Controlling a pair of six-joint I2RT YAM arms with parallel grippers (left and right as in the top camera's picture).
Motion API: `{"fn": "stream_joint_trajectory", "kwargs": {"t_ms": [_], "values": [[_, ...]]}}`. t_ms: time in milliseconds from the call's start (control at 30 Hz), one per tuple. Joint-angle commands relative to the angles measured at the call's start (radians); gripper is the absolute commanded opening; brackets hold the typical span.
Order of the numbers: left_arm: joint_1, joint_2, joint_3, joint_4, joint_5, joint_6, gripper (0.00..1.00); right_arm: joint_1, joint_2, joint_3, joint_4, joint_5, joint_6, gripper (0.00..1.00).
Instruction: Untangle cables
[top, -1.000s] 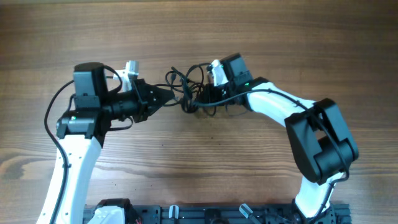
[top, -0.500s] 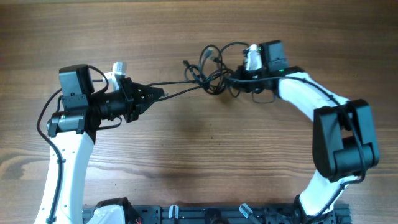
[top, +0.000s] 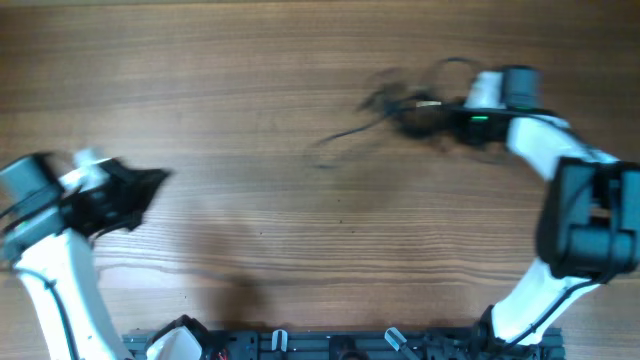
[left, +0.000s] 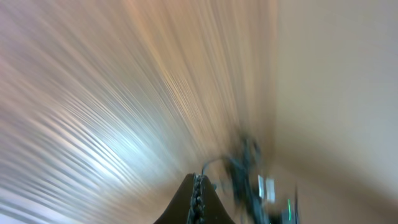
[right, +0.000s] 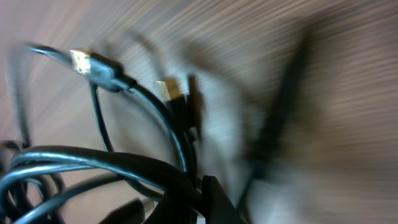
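Cables (top: 405, 102) bunched toward the far right corner of the worktop (top: 300, 250), arms well apart.
The right fingers (top: 432, 118) are closed on the cables, which are blurred in the overhead view. One loose strand (top: 335, 138) trails toward the worktop's middle. The right wrist view shows dark loops crowding the fingers and two metal plug ends (right: 81, 60) standing free. The left fingers (top: 150, 182) are pressed closed near the left edge. Bare wood runs between the arms and along the near edge.
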Motion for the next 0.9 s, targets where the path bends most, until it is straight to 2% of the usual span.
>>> {"fn": "stream_joint_trajectory", "kwargs": {"t_ms": [0,100,200,367,400,433,500,567,667,733,867], "values": [[0.166,-0.031,0.025,-0.016,-0.19,0.036,0.04,-0.102,0.024,-0.011,-0.01,0.352,0.025,0.04],[0.232,-0.031,0.021,-0.033,-0.169,0.035,0.04,-0.106,0.024,-0.011,-0.01,0.351,0.024,0.04],[0.219,-0.031,0.016,-0.046,-0.147,0.069,0.04,-0.105,0.024,-0.011,-0.003,0.269,-0.017,0.04],[0.094,-0.031,0.015,-0.05,-0.143,0.121,0.04,-0.085,0.024,-0.011,-0.01,0.005,-0.174,0.04],[0.06,-0.031,0.015,-0.048,-0.144,0.126,0.07,-0.078,0.024,-0.011,-0.011,-0.046,-0.205,0.05],[0.024,-0.03,0.015,-0.045,-0.144,0.141,0.11,-0.069,0.024,-0.011,-0.012,-0.097,-0.232,0.05],[-0.05,-0.027,0.014,-0.037,-0.154,0.15,0.29,-0.04,0.024,-0.011,-0.021,-0.194,-0.278,0.05],[-0.132,-0.012,0.014,-0.021,-0.156,0.15,0.38,-0.005,0.024,-0.011,-0.036,-0.245,-0.29,0.05],[-0.236,0.025,0.014,0.012,-0.158,0.162,0.6,0.056,0.024,-0.011,-0.066,-0.259,-0.29,0.04],[-0.318,0.06,0.014,0.042,-0.164,0.221,0.68,0.105,0.024,-0.011,-0.091,-0.258,-0.294,0.05],[-0.465,0.137,0.014,0.085,-0.227,0.29,0.76,0.201,0.024,-0.011,-0.123,-0.258,-0.315,0.05]]}}
